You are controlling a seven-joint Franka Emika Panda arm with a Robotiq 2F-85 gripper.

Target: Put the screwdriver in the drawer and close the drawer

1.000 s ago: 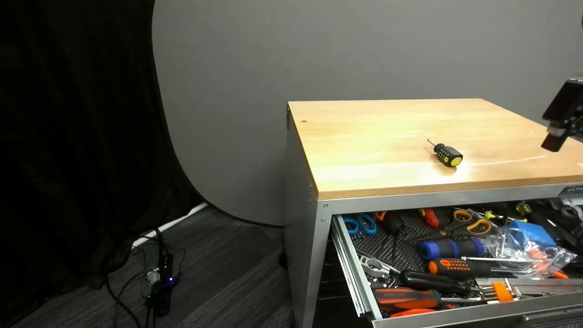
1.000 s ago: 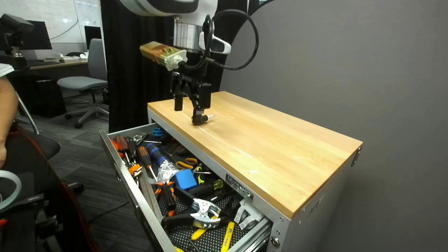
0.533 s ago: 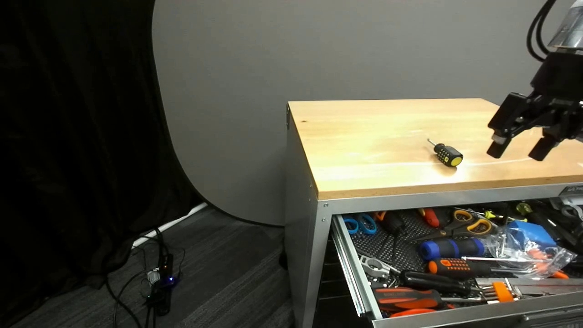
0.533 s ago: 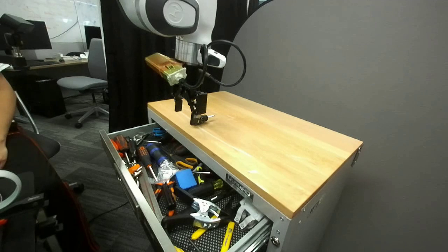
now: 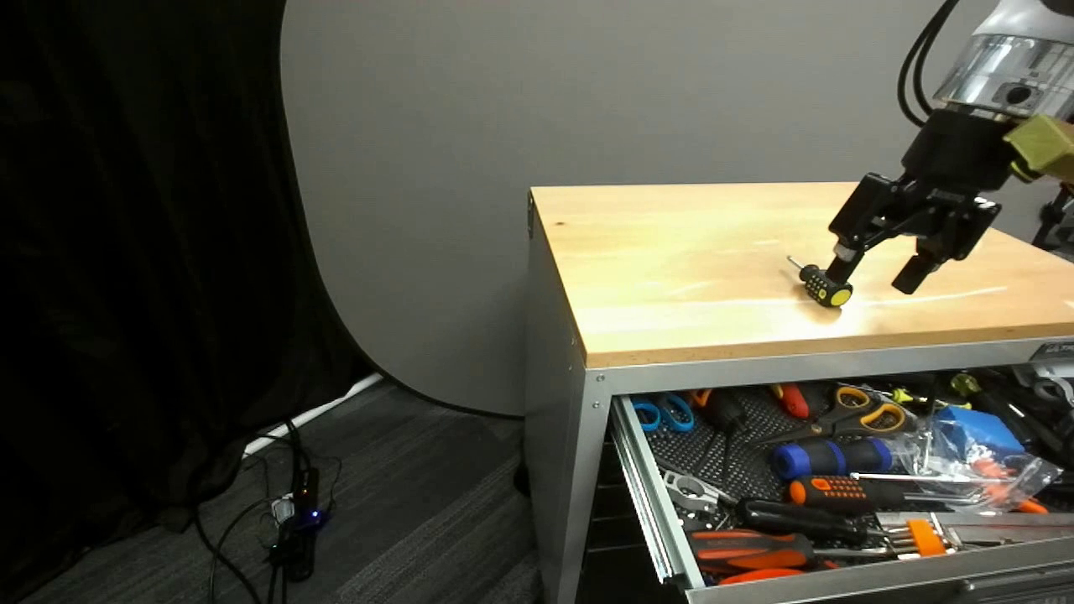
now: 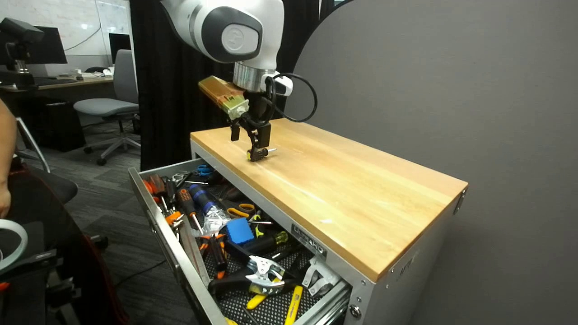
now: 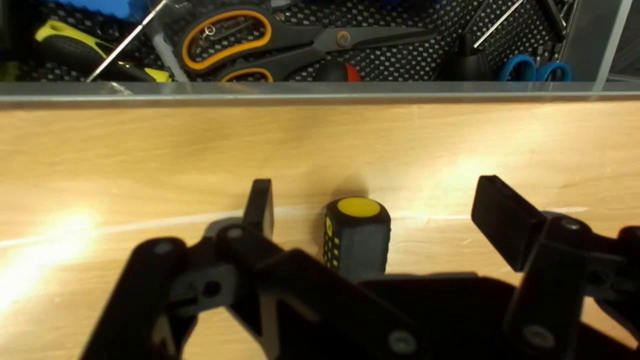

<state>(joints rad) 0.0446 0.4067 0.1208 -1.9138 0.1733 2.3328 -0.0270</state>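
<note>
The screwdriver (image 5: 826,288), stubby with a black and yellow handle, lies on the wooden top near its front edge. In an exterior view a finger partly covers its handle (image 6: 249,155). My gripper (image 5: 878,269) is open and low over the top, also in an exterior view (image 6: 245,145). In the wrist view the handle (image 7: 361,245) stands between the spread fingers (image 7: 377,215), nearer the left one in the picture, with gaps on both sides. Its shaft is hidden there by the gripper. The drawer (image 5: 881,580) is pulled open, its front also visible in an exterior view (image 6: 169,239).
The drawer holds many tools: scissors (image 5: 852,411), a blue block (image 6: 239,231), an orange-handled screwdriver (image 5: 839,492) and a spring clamp (image 6: 265,273). The wooden top (image 6: 343,198) spans the cabinet. A grey panel (image 5: 419,168) stands behind. A person's arm (image 6: 9,153) shows at the edge.
My gripper has moved from the right of an exterior view leftward to the screwdriver, and the arm has come lower. The screwdriver and the drawer have not moved.
</note>
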